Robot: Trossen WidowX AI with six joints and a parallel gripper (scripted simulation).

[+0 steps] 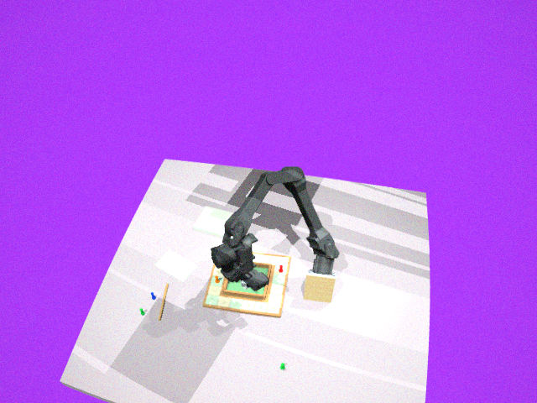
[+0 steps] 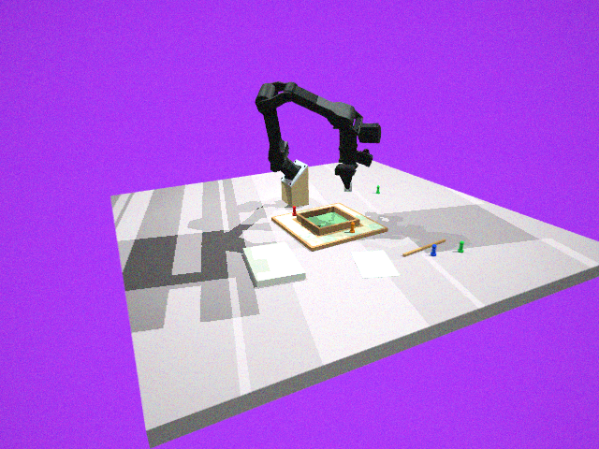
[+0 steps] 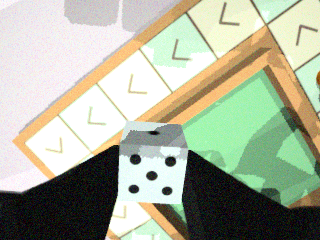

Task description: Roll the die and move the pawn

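My gripper (image 2: 347, 187) (image 3: 151, 157) is shut on the white die (image 3: 151, 165) (image 2: 347, 189), held in the air above the board. In the wrist view one die face shows five pips and a foreshortened one shows a single pip. The tray (image 1: 245, 295) (image 2: 333, 229), with a green floor and brown walls, sits in the middle of the square board (image 1: 284, 299) (image 2: 312, 248) (image 3: 75, 95). The orange pawn (image 1: 216, 280) (image 2: 352, 226) stands upright on the track beside the tray, on the side away from the arm's base; only its edge shows in the wrist view.
A red pawn (image 1: 280, 269) (image 2: 294, 210) stands on the board. Off it are a blue pawn (image 1: 153, 295) (image 2: 433, 250), green pawns (image 1: 142, 311) (image 1: 283, 366) (image 2: 460, 247) (image 2: 377, 190), a thin stick (image 1: 163, 302) (image 2: 423, 248), a flat white sheet (image 1: 175, 264) (image 2: 375, 264) and a pale slab (image 1: 210, 221) (image 2: 274, 264).
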